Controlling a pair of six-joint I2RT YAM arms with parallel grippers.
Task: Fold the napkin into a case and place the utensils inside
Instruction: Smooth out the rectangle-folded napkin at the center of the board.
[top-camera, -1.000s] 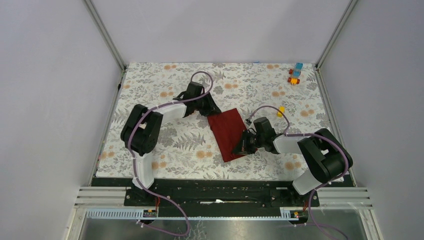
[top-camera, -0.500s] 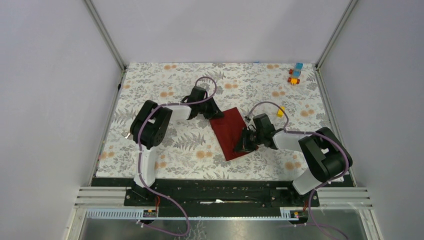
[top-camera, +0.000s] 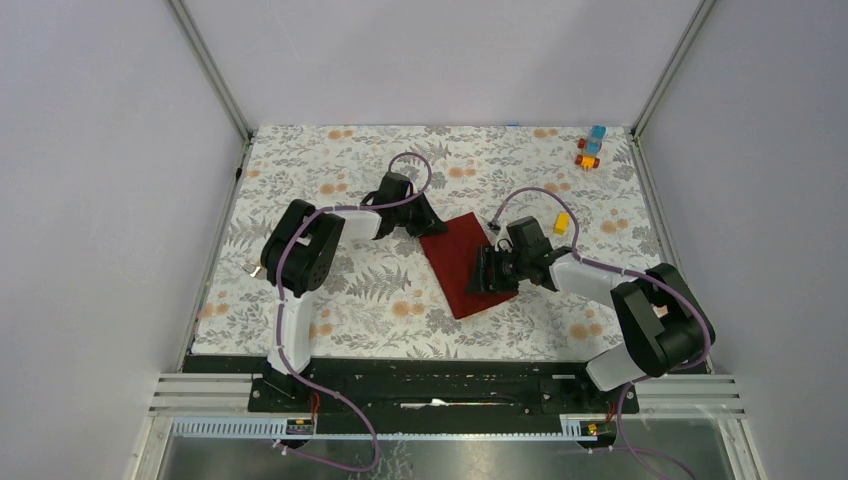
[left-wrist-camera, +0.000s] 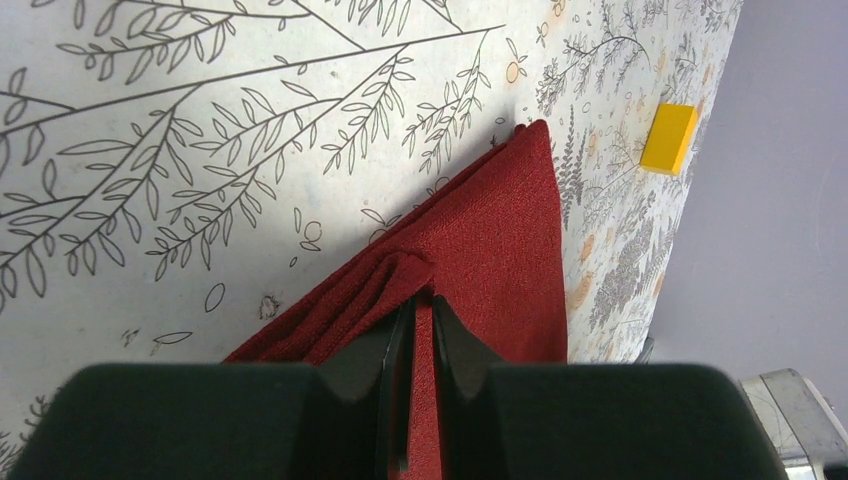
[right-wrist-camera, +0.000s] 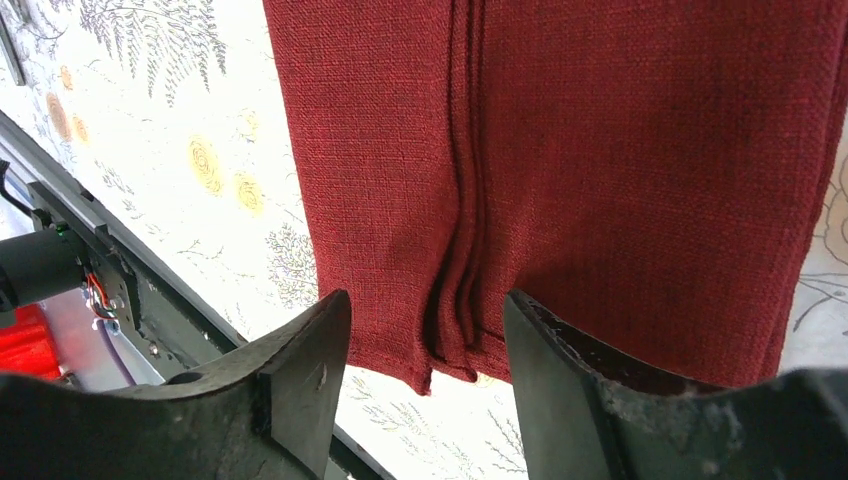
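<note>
My left tool (left-wrist-camera: 420, 308) is nearly closed, pinching the far-left corner of the folded napkin (top-camera: 455, 265). My right tool (right-wrist-camera: 425, 312) stands open over the napkin's right part, holding nothing. The napkin lies mid-surface (top-camera: 350, 300).

the tabletop (top-camera: 330, 300) wears a pale covering printed with grey fern leaves and small orange flowers. a single yellow block (top-camera: 562, 222) lies on it right of centre, toward the far side; the left wrist view shows it as a flat rectangle lying on the print. in the far right corner sits a small cluster of toy blocks (top-camera: 590, 148), blue at the far end, orange and yellow nearer. plain lilac-grey walls (top-camera: 100, 200) close in three sides, with metal frame posts (top-camera: 210, 70) slanting up from the far corners. a ribbed aluminium rail (top-camera: 200, 392) runs along the near edge.
</note>
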